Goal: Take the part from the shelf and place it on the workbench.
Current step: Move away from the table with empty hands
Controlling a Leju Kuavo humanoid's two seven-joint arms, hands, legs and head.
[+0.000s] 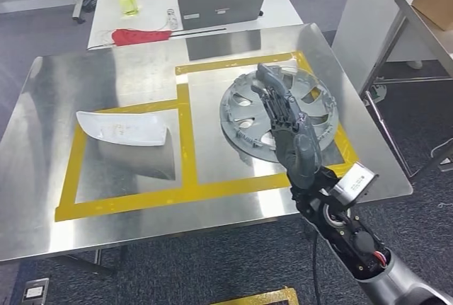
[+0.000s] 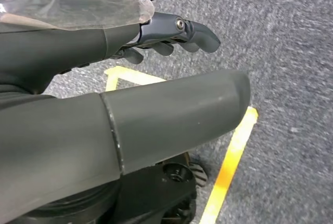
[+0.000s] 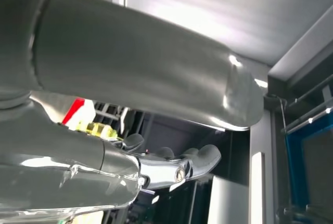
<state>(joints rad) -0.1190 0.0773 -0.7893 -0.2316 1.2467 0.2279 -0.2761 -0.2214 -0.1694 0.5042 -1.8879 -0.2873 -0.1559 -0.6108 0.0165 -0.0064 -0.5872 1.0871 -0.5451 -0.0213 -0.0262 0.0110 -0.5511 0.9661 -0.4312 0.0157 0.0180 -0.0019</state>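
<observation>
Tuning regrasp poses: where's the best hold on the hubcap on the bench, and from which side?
Probably the rim of the hubcap. It lies flat inside the right yellow-taped box, so the spoke openings or the outer edge give fingers purchase. Come from the robot's near right side, where the right robot hand already hovers over it, open. The flat face itself offers nothing to pinch.

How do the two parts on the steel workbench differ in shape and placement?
The wheel cover is round, grey and spoked with openings; the white part is a smooth, solid wedge-like shell. The wheel cover lies in the right yellow-taped box under the right hand; the white part lies in the left box, with no hand near. Both rest on the workbench.
</observation>
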